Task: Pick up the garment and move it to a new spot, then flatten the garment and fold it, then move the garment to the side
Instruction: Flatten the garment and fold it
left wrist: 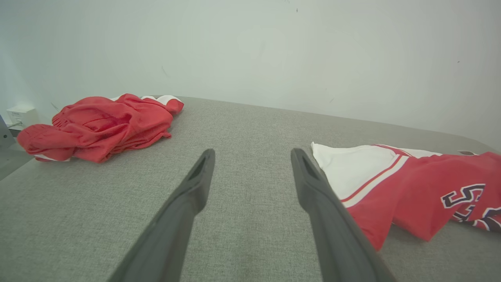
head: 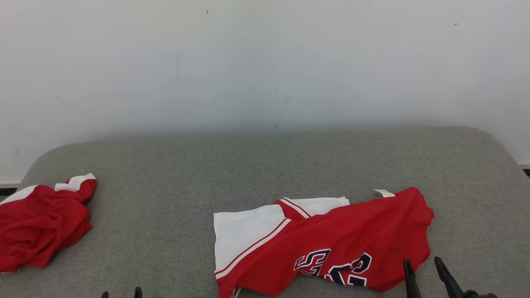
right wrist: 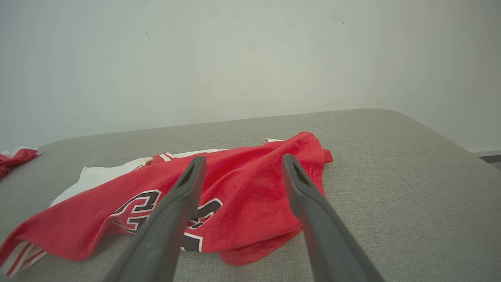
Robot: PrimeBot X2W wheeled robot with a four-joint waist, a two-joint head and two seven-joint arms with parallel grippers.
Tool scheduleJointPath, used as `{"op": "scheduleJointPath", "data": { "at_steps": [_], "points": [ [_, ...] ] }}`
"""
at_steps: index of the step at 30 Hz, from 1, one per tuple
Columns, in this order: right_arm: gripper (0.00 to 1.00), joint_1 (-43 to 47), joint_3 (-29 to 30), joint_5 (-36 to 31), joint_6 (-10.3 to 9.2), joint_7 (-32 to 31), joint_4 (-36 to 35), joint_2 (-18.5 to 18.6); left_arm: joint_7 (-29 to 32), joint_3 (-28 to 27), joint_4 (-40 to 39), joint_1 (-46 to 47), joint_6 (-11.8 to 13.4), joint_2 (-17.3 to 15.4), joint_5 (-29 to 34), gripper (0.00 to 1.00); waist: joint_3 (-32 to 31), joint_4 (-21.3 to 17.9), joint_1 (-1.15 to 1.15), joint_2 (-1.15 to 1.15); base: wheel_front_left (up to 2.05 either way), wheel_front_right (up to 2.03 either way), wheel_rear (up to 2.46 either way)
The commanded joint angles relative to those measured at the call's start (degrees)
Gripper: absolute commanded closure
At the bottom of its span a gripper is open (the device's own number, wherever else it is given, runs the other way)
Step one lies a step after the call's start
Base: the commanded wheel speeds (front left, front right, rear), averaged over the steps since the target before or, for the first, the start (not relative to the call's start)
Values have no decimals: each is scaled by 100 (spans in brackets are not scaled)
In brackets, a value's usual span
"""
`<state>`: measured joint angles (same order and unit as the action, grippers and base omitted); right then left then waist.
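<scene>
saw jersey [head: 331, 240] rumpled on pad [head: 248, 165]; found left gripper [left wrist: 252, 153] and right gripper [right wrist: 243, 158] wide open, empty, right one by jersey.

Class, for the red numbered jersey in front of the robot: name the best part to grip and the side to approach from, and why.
Grip the near right edge of the jersey, coming in low from the robot's side with the open right gripper: that edge puffs up off the grey surface, just ahead of it.
</scene>
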<state>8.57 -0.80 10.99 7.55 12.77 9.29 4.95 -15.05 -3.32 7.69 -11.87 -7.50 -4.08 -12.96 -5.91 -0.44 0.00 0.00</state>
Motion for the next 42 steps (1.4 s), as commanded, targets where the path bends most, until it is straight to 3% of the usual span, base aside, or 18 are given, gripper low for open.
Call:
{"op": "scheduleJointPath", "data": {
  "at_steps": [1, 29, 35, 38, 42],
  "points": [
    [0, 38, -5, 28, -13, 0, -10, -17, -19, -8, -15, -86, 6, 4, -10, 0, -1, -3, 0, 0, 0, 0, 0],
    [0, -222, 12, 61, -13, -210, 20, -109, -19, -50, 19, -76, 6, 84, -1, 0, 209, -64, 0, 0, 0, 0, 0],
    [0, -1015, -101, 492, -13, -886, 68, 190, -19, 118, 337, 377, 6, 98, -191, 0, 446, -209, 0, 0, 0, 0, 0],
    [0, -1568, -38, 645, -13, -1639, 288, 467, 75, 392, 689, 954, 6, -6, -313, 0, 633, -215, 0, 0, 0, 0, 0],
    [0, -2433, 254, 586, -13, -2921, 687, 704, 688, 816, 1080, 2000, 6, -80, -549, 0, 1049, -186, 0, 0, 0, 0, 0]
  ]
}}
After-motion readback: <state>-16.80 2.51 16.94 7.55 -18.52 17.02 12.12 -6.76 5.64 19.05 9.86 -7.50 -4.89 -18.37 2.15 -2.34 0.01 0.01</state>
